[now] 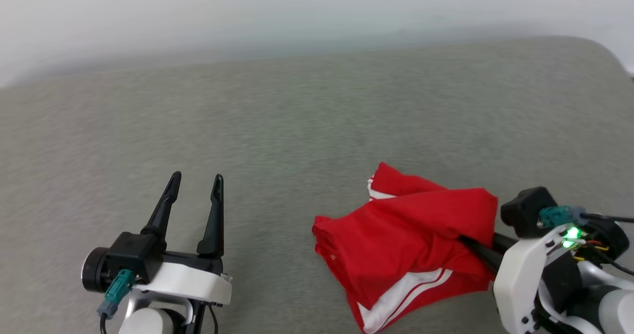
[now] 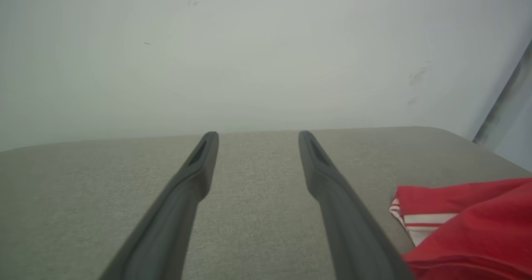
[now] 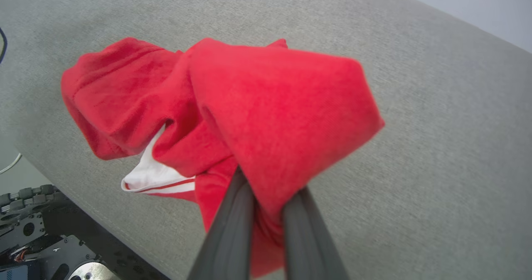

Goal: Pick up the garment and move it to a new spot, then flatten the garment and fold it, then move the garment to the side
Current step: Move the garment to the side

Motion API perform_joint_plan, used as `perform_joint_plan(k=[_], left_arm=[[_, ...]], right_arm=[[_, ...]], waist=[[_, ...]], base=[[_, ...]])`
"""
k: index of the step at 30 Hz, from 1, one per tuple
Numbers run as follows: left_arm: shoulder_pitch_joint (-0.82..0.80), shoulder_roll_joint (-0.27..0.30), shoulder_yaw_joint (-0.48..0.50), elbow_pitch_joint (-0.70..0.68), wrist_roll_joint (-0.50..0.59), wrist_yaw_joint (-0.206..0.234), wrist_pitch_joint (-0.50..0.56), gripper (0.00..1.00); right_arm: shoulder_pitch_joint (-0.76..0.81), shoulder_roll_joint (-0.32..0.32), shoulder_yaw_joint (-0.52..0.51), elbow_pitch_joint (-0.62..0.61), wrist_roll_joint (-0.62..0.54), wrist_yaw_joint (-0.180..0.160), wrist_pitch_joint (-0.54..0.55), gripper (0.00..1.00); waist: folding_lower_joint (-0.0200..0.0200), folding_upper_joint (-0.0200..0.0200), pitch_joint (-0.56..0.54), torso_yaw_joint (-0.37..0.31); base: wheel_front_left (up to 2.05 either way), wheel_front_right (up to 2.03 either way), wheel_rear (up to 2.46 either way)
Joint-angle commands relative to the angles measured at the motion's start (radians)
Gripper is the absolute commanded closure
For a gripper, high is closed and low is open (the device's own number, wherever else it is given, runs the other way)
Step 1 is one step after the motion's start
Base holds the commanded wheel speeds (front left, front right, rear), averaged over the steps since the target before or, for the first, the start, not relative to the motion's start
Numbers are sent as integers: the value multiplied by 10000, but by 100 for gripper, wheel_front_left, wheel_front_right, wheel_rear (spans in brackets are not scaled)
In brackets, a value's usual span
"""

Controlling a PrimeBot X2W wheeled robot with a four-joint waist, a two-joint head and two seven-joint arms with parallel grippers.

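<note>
The garment (image 1: 406,235) is a crumpled red shirt with white, red-striped trim, held up over the near right of the grey cloth surface (image 1: 297,126). My right gripper (image 3: 270,192) is shut on a bunched fold of the garment (image 3: 270,105); its fingers (image 1: 481,252) vanish under the cloth, which hides the tips and is drawn up toward them. Well to the left, my left gripper (image 1: 196,177) stands open and holds nothing. In the left wrist view the left gripper (image 2: 257,135) points at the far edge, with the garment (image 2: 465,226) at the lower right.
A pale wall (image 1: 297,17) runs behind the grey surface. The surface's rounded far right corner (image 1: 594,46) and its near edge (image 3: 83,213) mark its limits. Beyond that near edge sits the robot's dark base (image 3: 41,251).
</note>
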Motion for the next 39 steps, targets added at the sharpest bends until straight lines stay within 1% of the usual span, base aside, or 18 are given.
perform_joint_plan(k=[1,4,8,13,16,17,18,22,24,26,29,30,33,34,35,36,39], left_arm=[[-104,39,36,-98,65,-58,-20,0],[-316,155,-43,-230,156,-84,-20,0],[-742,368,-246,-498,323,-162,17,0],[-1346,723,-492,-1151,497,-256,360,0],[-1701,1003,-611,-1666,613,-317,659,0],[-1824,1119,-625,-1876,630,-317,772,0],[-1936,1235,-637,-2050,674,-336,866,0],[-2439,1561,-819,-2732,742,-396,1255,0],[-2666,1681,-951,-3000,748,-403,1412,0],[-2892,1785,-1049,-3213,740,-422,1509,0],[-3178,1834,-1256,-3432,705,-436,1583,0],[-3234,1847,-1311,-3458,694,-440,1581,0],[-3386,1839,-1425,-3519,679,-448,1543,0],[-3421,1830,-1447,-3514,673,-443,1519,0],[-3444,1813,-1459,-3508,656,-425,1499,0],[-3457,1799,-1471,-3475,652,-414,1463,0],[-3444,1765,-1475,-3374,623,-361,1365,0]], right_arm=[[58,-13,-95,-70,6,-10,39,100],[54,106,-489,124,98,-11,39,100],[-293,202,-1074,915,340,-11,-168,100],[-1167,41,-1811,2478,450,-11,-864,100],[-1949,-129,-2158,3602,210,-13,-1318,100],[-2283,-83,-2265,3931,184,-11,-1521,100],[-2596,-8,-2369,4267,118,-11,-1661,100],[-3664,-287,-3004,5594,-648,-14,-2232,100],[-4157,-299,-3383,6153,-902,-13,-2475,100],[-4594,-482,-3872,6705,-1301,-14,-2724,100],[-5075,-702,-4639,7398,-1794,-14,-3079,100],[-5188,-677,-4842,7594,-1941,-13,-3114,100],[-5568,-924,-5393,8154,-2387,-14,-3581,100],[-5626,-960,-5524,8297,-2605,-14,-3825,90],[-5734,-900,-5814,8470,-2728,-16,-4076,58],[-5779,-794,-5888,8620,-2857,-11,-4250,0],[-5998,-654,-6448,8928,-3348,-13,-5106,0]], waist=[[0,0,262,-1184],[0,0,685,-1888],[0,0,1429,-2543],[0,0,2616,-3005],[0,0,3347,-3128],[0,0,3603,-3173],[0,0,3817,-3200],[0,0,4540,-3141],[0,0,4824,-3043],[0,0,5054,-2918],[0,0,5321,-2662],[0,0,5367,-2603],[0,0,5496,-2400],[0,0,5515,-2349],[0,0,5532,-2298],[0,0,5530,-2255],[0,0,5479,-2152]], base=[[0,0,0],[0,0,0],[0,0,0],[0,0,0],[0,0,0],[0,0,0],[0,0,0],[0,0,0],[0,0,0],[0,0,0],[0,0,0],[0,0,0],[0,0,0],[0,0,0],[0,0,0],[0,0,0],[0,0,0]])
